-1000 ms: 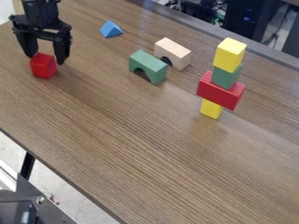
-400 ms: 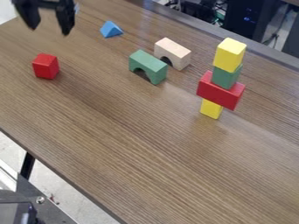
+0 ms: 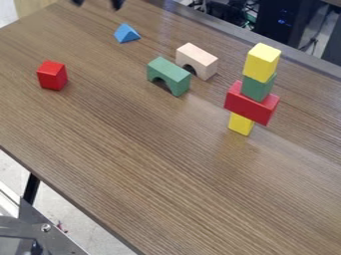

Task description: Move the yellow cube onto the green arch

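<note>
Two dark fingertips of the gripper (image 3: 98,4) show at the top edge of the view, left of centre, spread apart with nothing between them. The yellow cube (image 3: 260,62) tops a stack at the right, resting on a green block (image 3: 257,87). Beneath these lie a red block (image 3: 251,103) and, at the bottom, another yellow block (image 3: 240,124). The green arch (image 3: 168,75) stands upright on the table near the upper middle, left of the stack and well below the gripper.
A beige arch (image 3: 197,61) stands just behind the green one. A blue triangular block (image 3: 126,33) lies further back, and a red cube (image 3: 52,75) sits at the left. The wooden table (image 3: 153,164) has its near edge running diagonally at lower left.
The gripper has let go of the red cube and risen away from it, up and to the right, to the top edge. The red cube stays on the table.
</note>
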Controlling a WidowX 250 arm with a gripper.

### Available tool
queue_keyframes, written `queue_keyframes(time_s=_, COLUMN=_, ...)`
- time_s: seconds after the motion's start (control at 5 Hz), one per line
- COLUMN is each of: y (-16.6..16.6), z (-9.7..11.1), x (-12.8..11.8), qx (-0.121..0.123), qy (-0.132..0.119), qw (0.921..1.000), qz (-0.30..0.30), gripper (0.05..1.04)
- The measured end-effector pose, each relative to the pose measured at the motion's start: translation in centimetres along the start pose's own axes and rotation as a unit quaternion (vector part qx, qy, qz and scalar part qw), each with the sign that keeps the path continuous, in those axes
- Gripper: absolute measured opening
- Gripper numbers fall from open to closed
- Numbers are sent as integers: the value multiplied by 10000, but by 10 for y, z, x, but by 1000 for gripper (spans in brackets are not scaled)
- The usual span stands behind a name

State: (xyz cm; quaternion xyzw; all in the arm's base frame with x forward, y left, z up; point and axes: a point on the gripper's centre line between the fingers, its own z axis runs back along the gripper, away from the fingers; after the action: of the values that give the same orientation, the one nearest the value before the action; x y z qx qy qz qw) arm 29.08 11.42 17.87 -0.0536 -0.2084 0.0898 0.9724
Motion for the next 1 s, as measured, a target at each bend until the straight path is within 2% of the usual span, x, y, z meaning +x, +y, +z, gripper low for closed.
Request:
queue_keyframes(time_s=0.2, y=-32, z=11, x=12, qx=-194, qy=-205, qw=9990, qz=-353, gripper=999)
queue_keyframes(time_s=0.4, y=-58, z=13, x=20, qx=-421, qy=-275, qw=9974, qz=-524, gripper=999)
queue_keyframes(time_s=0.6, y=-87, z=9, x=21, qx=-531, qy=-277, qw=9933, qz=-988, gripper=999)
queue_keyframes(time_s=0.8, y=-110, z=-7, x=18, qx=-490, qy=-109, qw=9884, qz=-1436, gripper=999)
queue_keyframes(time_s=1.0, y=-134, z=-13, x=22, qx=-408, qy=-193, qw=9830, qz=-1778, gripper=999)
